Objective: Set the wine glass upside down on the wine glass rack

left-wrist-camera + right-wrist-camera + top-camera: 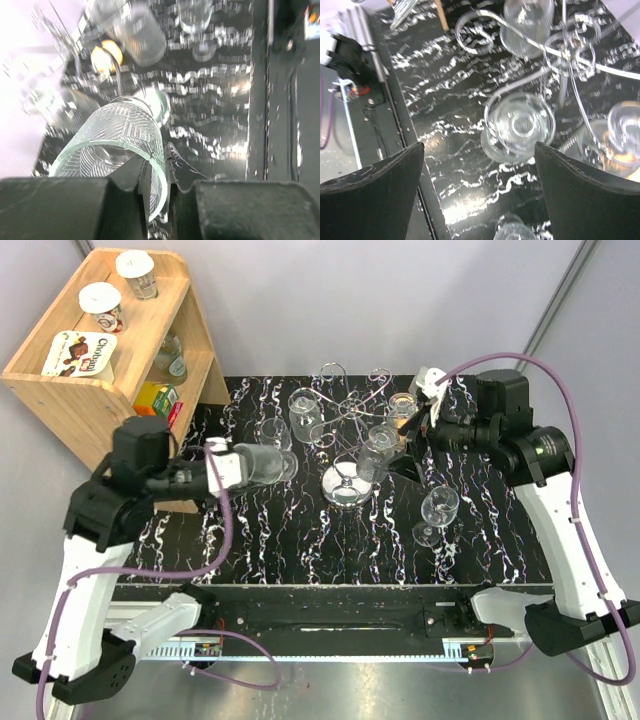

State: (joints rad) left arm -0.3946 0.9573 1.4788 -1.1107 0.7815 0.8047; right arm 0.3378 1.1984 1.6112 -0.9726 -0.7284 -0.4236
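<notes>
The wine glass (265,465) lies on its side, its rim pinched in your left jaws, which are shut tight on it. Ahead of them stands the wine glass rack (343,490), crowded with other glasses. Your right jaws gape wide over one of them, a racked glass (520,124). That thin rim grip could slip as you invert the glass, and the two arms could clash at the rack.
</notes>
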